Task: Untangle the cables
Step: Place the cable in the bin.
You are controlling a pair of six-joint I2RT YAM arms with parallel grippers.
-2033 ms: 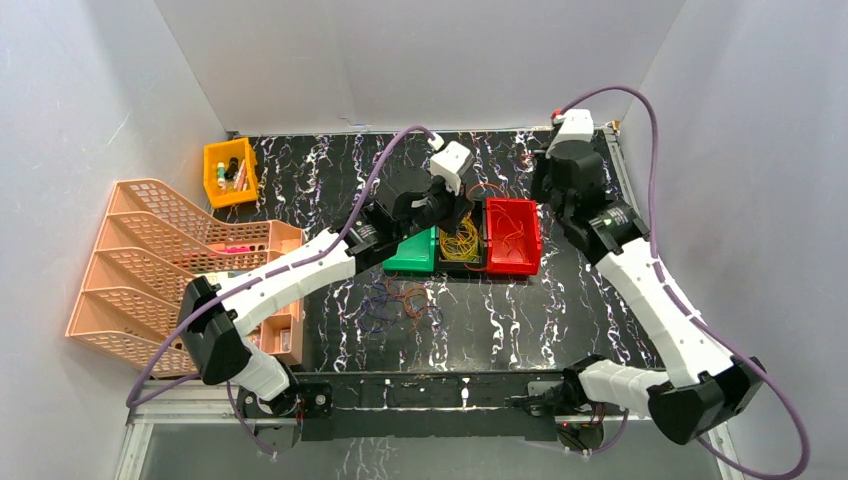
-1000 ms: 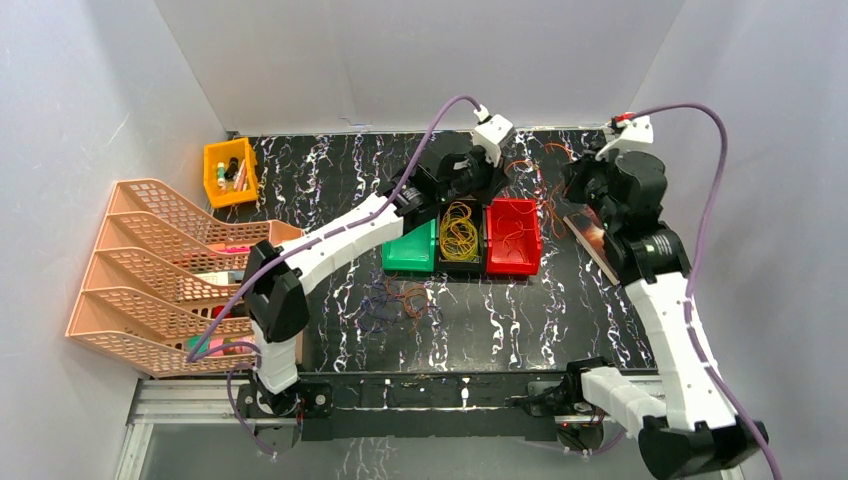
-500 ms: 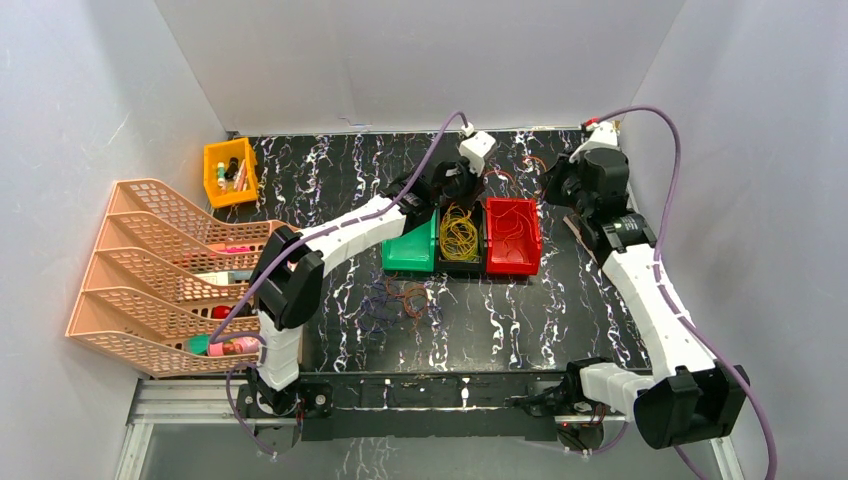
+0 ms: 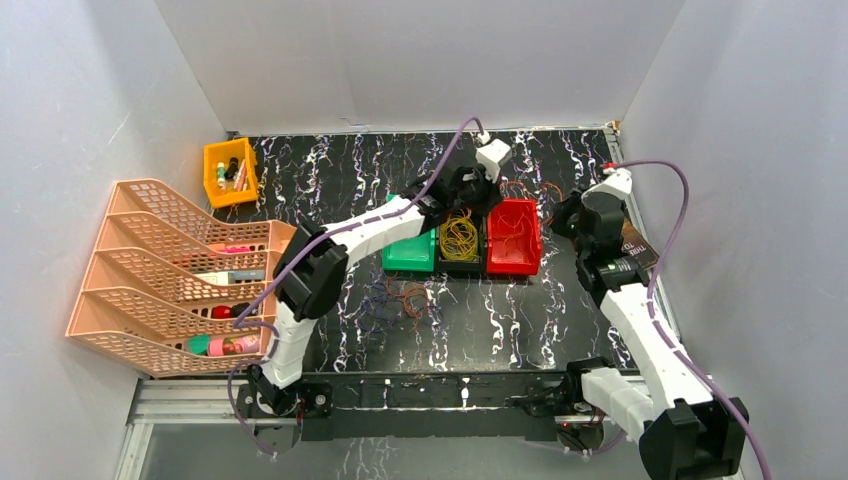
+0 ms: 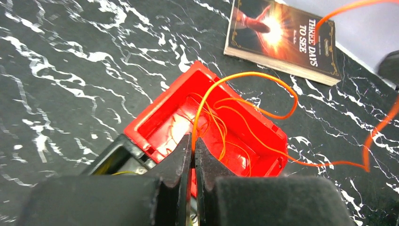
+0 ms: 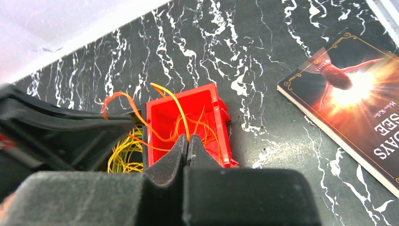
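- Desk (image 4: pixel 330 190): black marbled top, with a peach file rack (image 4: pixel 150 260) at the left and a small yellow bin (image 4: pixel 230 170) at the far left.
- Three bins sit in a row mid-desk: green bin (image 4: pixel 410 252), black bin (image 4: pixel 460 269), red bin (image 4: pixel 512 235). The black one holds yellow cables (image 4: pixel 460 235).
- Book (image 4: pixel 640 250) lies flat, right of the red bin and beside the right arm.
- Left hand (image 5: pixel 193 141): fingers together, clamped on an orange cable (image 5: pixel 254 75). It sits above the far end of the black/red bin seam.
- Right hand (image 6: pixel 187 139): fingers together, pinching an orange strand, just right of the red bin.
- Key relation: the orange cable loops up from the left hand and runs rightward over the red bin towards the right hand. Its long axis is therefore left-right between the two hands. I can't tell if both hold the same strand.
- Judgement: the next move is to pull apart along that axis or drop the cable into the red bin. More orange strands lie inside, so there is a snag risk.
- Loose dark/red bunch (image 4: pixel 400 298) lies on the desk near the bins, well apart from both hands. The left arm is nearer.
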